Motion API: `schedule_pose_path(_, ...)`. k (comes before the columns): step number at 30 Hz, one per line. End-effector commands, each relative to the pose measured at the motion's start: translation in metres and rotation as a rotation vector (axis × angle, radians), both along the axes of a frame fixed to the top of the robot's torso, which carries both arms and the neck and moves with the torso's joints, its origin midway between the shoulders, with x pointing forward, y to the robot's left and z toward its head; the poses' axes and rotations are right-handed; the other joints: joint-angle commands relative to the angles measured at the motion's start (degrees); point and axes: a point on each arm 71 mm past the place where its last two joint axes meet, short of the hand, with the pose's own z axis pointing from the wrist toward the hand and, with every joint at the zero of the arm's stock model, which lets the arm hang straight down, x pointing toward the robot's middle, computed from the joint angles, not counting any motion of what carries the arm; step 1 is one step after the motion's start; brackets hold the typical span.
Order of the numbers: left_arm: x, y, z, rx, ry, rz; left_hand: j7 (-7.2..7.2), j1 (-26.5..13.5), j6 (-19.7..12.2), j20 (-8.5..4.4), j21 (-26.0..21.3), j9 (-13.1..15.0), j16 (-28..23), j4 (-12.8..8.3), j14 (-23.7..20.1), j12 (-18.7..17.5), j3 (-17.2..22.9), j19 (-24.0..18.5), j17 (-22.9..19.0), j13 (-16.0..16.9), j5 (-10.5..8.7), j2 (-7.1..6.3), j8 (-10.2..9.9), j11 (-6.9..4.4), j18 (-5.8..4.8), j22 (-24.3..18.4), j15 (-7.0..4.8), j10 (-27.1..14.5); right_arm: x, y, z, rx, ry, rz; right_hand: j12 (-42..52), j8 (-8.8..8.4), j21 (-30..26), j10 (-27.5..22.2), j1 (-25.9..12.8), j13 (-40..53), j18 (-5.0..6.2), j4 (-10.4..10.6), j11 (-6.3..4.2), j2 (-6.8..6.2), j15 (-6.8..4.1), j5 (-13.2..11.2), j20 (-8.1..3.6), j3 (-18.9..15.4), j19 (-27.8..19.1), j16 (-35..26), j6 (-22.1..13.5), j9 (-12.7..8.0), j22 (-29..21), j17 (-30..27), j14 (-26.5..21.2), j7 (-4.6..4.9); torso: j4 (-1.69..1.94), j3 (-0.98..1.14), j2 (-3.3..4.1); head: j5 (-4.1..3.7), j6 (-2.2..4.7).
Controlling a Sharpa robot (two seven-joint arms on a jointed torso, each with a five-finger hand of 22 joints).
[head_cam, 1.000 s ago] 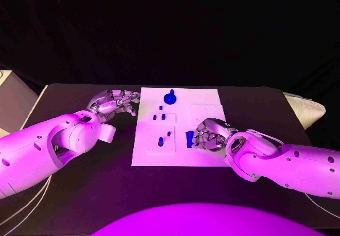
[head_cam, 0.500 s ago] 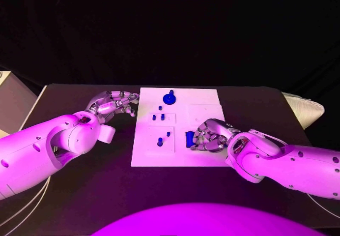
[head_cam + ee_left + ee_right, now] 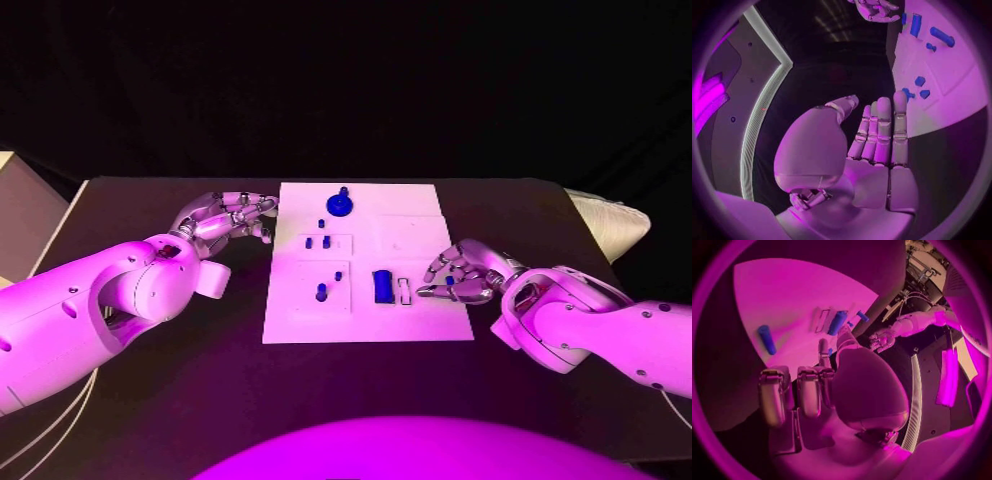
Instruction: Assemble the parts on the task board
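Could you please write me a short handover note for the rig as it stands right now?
Left hand: open, holding nothing, just off the task board's left edge.
Right hand: at the board's right edge, apparently empty, fingers curled.
Parts: the blue block lies beside an empty slot; the round blue piece sits at the far end; small blue pegs are mid-board.
Left: seat the block and check the remaining parts.

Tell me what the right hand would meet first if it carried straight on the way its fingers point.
Probably the blue block on the task board; the right hand points toward it, though depth is unclear.
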Motion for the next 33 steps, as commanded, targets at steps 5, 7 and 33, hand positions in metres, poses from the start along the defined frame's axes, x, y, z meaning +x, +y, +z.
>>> schedule_pose_path(5, -0.001, -0.002, -0.001, -0.016, -0.014, -0.009, 0.04, 0.7, -0.4, -0.1, -0.2, -0.1, 0.2, 0.4, -0.1, 0.3, -0.1, 0.5, 0.0, -0.1, 0.12, 0.09, 0.2, 0.09, 0.79, -0.1, 0.45, -0.4, 0.002, -0.041, 0.0, -0.041, -0.019, -0.064, 0.1, -0.92, 0.3, 6.1, 1.8, 15.1, -0.4, -0.2, 0.52, 1.04, 0.37, 2.4, 0.58, 0.7, 5.9, 0.4, 0.1, -0.4, 15.1, 15.1, 6.0, 0.23, -0.62, 0.06, -0.38, -0.86, 0.02)
schedule_pose_path(7, -0.001, -0.002, -0.002, -0.016, -0.013, -0.009, 0.04, 0.7, -0.4, -0.1, -0.2, -0.1, 0.2, 0.4, -0.1, 0.3, -0.1, 0.5, 0.0, -0.1, 0.12, 0.09, 0.2, 0.09, 0.79, -0.1, 0.45, -0.4, 0.002, -0.048, 0.0, -0.064, -0.027, -0.077, 0.1, -1.04, 0.3, 6.1, 1.8, 15.1, -0.4, -0.1, 0.52, 0.99, 0.38, 3.1, 0.6, 0.6, 5.9, 0.4, 0.3, -0.5, 15.1, 15.1, 6.0, 0.24, -0.69, 0.06, -0.4, -0.94, -0.06)
schedule_pose_path(33, -0.003, -0.003, -0.005, -0.019, -0.008, -0.013, 0.04, 0.8, -0.4, -0.08, -0.3, -0.1, 0.3, 0.6, -0.1, 0.4, -0.1, 0.6, 0.0, 0.0, 0.12, 0.08, 0.2, 0.1, 0.79, -0.1, 0.46, -0.4, 0.005, -0.041, -0.01, -0.261, -0.023, -0.102, 0.1, -0.31, 0.3, 6.1, -4.1, 15.1, -0.4, 0.3, -0.33, -1.47, -0.24, 7.6, 0.21, -2.0, 5.9, 0.4, 3.7, -0.4, 15.1, 15.1, 6.0, -0.84, -0.48, -0.06, -0.45, -1.01, -0.68)
